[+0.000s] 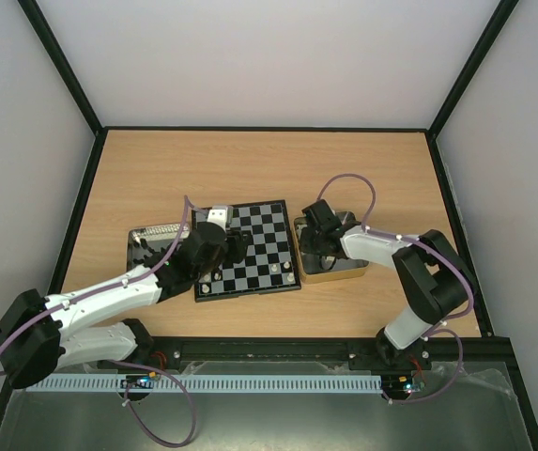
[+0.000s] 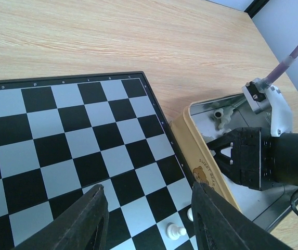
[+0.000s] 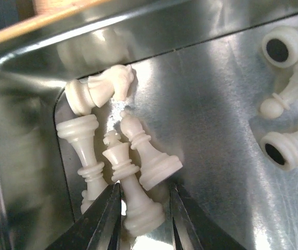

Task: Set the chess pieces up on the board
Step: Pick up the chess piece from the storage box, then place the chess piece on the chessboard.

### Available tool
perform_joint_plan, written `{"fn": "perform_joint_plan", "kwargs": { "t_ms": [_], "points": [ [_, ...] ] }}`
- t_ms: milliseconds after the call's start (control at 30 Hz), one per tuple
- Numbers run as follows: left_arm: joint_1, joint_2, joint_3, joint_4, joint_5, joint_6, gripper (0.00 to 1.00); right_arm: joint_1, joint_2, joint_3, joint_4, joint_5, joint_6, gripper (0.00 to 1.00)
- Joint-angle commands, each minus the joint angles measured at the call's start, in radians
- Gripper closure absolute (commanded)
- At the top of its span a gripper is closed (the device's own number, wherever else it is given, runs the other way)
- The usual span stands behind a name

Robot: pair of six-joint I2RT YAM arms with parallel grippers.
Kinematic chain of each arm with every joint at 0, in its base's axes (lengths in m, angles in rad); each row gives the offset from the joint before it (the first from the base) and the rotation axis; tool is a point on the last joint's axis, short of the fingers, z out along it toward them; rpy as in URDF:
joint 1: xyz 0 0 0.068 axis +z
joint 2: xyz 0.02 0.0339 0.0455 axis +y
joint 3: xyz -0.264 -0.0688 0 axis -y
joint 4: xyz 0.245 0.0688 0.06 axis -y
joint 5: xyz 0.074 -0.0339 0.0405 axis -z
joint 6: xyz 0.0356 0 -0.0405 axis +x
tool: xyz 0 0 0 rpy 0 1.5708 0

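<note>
I've got R gripper (image 3: 143,208) in the tin (image 3: 216,104) just right of the board (image 2: 60,130), jaws apart astride a lying cream king (image 3: 133,192) to pinch it; L gripper (image 2: 149,219) hovers unclenched, empty, over the board.

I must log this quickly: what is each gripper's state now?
Left gripper: open, empty, above the board.
Right gripper: jaws around a cream piece; grip cannot be told.

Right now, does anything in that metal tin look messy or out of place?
The cream-white pieces lie toppled in a jumble in a corner of the tin, none upright. Nothing looks spilled or broken.
</note>
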Motion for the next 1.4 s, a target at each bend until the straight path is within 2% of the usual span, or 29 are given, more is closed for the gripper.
{"fn": "perform_joint_plan", "kwargs": {
  "t_ms": [0, 100, 233, 400, 567, 833, 1000, 1167, 1300, 1367],
  "points": [
    [0.008, -0.015, -0.013, 0.017, 0.004, -0.008, 0.53, -0.005, 0.033, 0.004, -0.063, 0.053, -0.035, 0.74],
    [0.01, -0.015, -0.014, 0.017, 0.006, -0.011, 0.53, -0.006, 0.034, 0.008, -0.073, 0.063, -0.042, 0.77],
    [0.012, -0.016, -0.013, 0.017, 0.012, -0.014, 0.53, -0.004, 0.012, 0.006, -0.069, 0.065, -0.054, 0.88],
    [0.016, -0.022, 0.004, 0.012, 0.05, -0.019, 0.48, -0.006, -0.104, -0.043, -0.02, 0.062, -0.061, 0.88],
    [0.026, -0.013, 0.063, -0.003, 0.158, -0.021, 0.42, -0.005, -0.279, -0.113, 0.049, 0.041, -0.079, 0.88],
    [0.109, 0.004, 0.17, 0.03, 0.453, -0.102, 0.37, -0.004, -0.543, -0.148, 0.164, -0.23, -0.122, 0.86],
    [0.163, 0.022, 0.196, 0.114, 0.659, -0.201, 0.34, -0.004, -0.611, -0.154, 0.241, -0.453, -0.142, 0.86],
    [0.166, 0.065, 0.233, 0.139, 0.781, -0.243, 0.32, -0.004, -0.655, -0.166, 0.306, -0.614, -0.139, 0.86],
    [0.166, 0.094, 0.241, 0.186, 0.853, -0.266, 0.35, -0.005, -0.672, -0.166, 0.324, -0.687, -0.14, 0.86],
    [0.166, 0.105, 0.245, 0.195, 0.871, -0.282, 0.42, -0.004, -0.672, -0.164, 0.323, -0.712, -0.142, 0.86]
  ]
}}
